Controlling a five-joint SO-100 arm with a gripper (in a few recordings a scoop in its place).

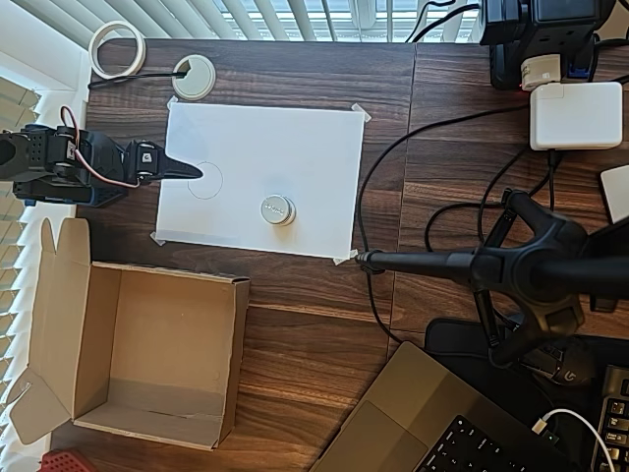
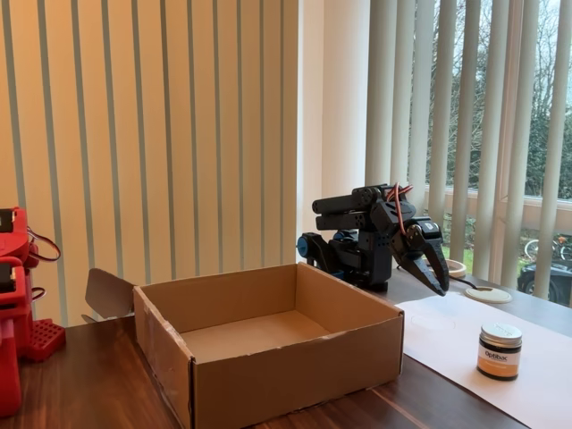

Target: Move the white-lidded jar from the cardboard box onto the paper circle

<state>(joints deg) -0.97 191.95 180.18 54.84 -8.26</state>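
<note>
The gripper point(image 1: 187, 171) is folded back over the left edge of the white paper sheet point(image 1: 295, 147) in the overhead view, its dark fingers drawn together to a single point with nothing between them; the fixed view shows the same gripper point(image 2: 438, 284) angled downward, raised above the table and holding nothing. The overhead view shows the fingertip just inside the paper circle point(image 1: 205, 180), a faint pencil outline that the fixed view does not resolve. The white-lidded jar point(image 1: 277, 209) stands upright on the sheet, to the right of and below that circle and apart from it. The fixed view adds the jar's point(image 2: 500, 350) dark sides and label, which the overhead view hides beneath the lid. The cardboard box point(image 1: 59, 324) sits open off the lower left corner of the sheet, one flap spread to the left; in the fixed view the box point(image 2: 295, 362) occupies the foreground. The surface is a dark wood-grain table point(image 1: 314, 334). Along its far edge the overhead view shows a white tape ring point(image 1: 117, 49) and a white desk grommet point(image 1: 194, 77), with a white power adapter point(image 1: 576, 115) at the right. The fixed view shows vertical blinds point(image 2: 179, 134) behind the arm.
</note>
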